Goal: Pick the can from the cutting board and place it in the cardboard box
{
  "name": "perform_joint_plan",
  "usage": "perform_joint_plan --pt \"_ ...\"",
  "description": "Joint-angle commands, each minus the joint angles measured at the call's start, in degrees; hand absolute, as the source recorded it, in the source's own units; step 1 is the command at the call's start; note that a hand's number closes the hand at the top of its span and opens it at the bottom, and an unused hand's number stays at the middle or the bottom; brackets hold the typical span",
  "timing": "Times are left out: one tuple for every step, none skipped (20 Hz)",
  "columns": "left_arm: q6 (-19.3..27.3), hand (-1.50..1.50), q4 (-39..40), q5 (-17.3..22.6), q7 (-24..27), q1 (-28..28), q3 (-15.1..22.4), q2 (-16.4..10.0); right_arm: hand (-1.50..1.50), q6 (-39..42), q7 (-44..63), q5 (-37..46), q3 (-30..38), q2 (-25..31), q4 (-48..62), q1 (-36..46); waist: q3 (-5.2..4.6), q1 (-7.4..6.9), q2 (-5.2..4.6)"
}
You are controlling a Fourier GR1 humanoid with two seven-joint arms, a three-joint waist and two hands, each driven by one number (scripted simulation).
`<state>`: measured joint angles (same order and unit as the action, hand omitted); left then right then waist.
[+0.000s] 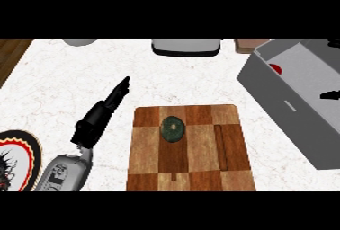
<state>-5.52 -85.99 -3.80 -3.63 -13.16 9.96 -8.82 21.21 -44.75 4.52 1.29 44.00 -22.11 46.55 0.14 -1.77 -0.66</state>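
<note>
Left hand (100,117): released, fingers straight, left of board (149,148). Can (174,129): standing on board, upper middle, ungrasped. Box (287,107): right of board. Dark shape over box, likely right hand (330,95): state unreadable. Recommended: descend square over can, close round sides, lift clear.

a kitchen: a white marbled counter (60,85) carries a checkered wooden cutting board (199,157) at centre, a patterned plate (20,150) at the lower left and a white appliance (185,46) at the top edge.
</note>
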Motion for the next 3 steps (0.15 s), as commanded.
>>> perform_joint_plan --pt "-2.5 0.0 -0.39 2.03 0.73 0.33 -1.01 -1.1 -1.5 8.48 0.79 -6.96 6.46 0.51 5.86 2.72 0.03 -0.46 -0.17" --pt "-1.06 0.0 -1.77 0.53 -1.26 -1.46 0.05 -0.18 -1.5 11.56 1.13 -7.57 7.24 3.22 7.53 3.57 0.14 -0.96 -0.43" --pt "-0.49 0.0 -1.25 -0.14 -0.74 -0.5 0.13 -0.15 -1.5 13.78 0.95 -8.59 8.23 4.92 8.41 2.82 0.13 -0.58 -0.38"
